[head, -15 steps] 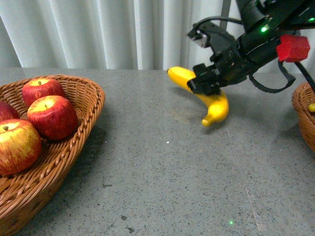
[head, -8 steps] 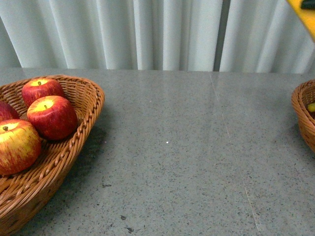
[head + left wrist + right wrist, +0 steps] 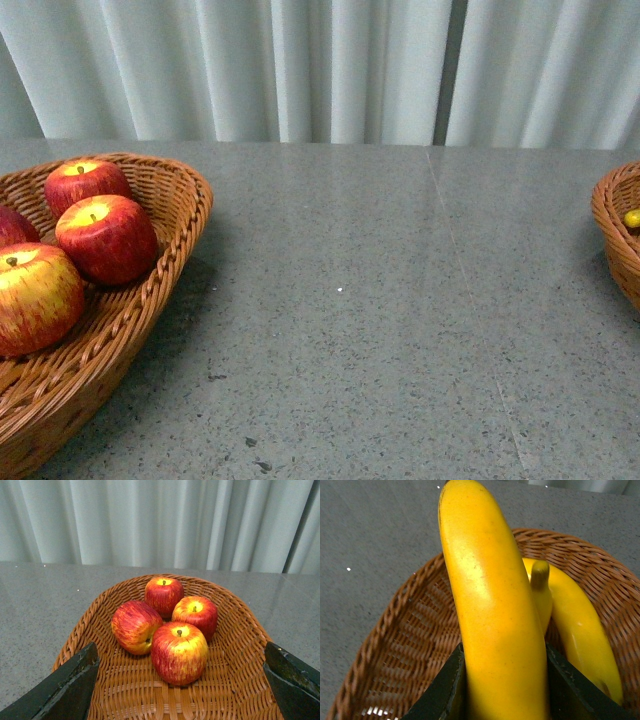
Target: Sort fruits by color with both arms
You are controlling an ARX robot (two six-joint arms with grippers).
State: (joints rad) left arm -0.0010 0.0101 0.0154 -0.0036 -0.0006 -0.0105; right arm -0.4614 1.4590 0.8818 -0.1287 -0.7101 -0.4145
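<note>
Looking at the front view, no arm is in the frame at all. Nearest, at the lower left, sits a brown wicker basket (image 3: 160, 290) on the grey speckled counter (image 3: 380, 320), with a yellow-and-red apple (image 3: 35, 297) closest to me, a redder apple (image 3: 106, 238) behind it, a sliver of another at the left edge, and a fourth apple (image 3: 85, 180) farthest back. At the right edge of the frame a second wicker basket (image 3: 612, 235) is cut off, with a bit of yellow fruit (image 3: 632, 218) showing inside it. Pale curtains (image 3: 320, 70) hang behind the counter.

From the left wrist view, the left gripper (image 3: 182, 680) hangs above the apple basket with its jaws spread wide, one dark finger at the lower left corner and the other at the lower right, gripping nothing. Four apples cluster in the middle of the basket below, touching one another.

From the right wrist view, the right gripper (image 3: 504, 685) has its jaws clamped on a large yellow banana (image 3: 490, 610), held over the second basket. Farther in, two more bananas (image 3: 575, 620) lie in that basket against its far wall, one with a brownish tip (image 3: 540, 575) pointing upward in the frame.
</note>
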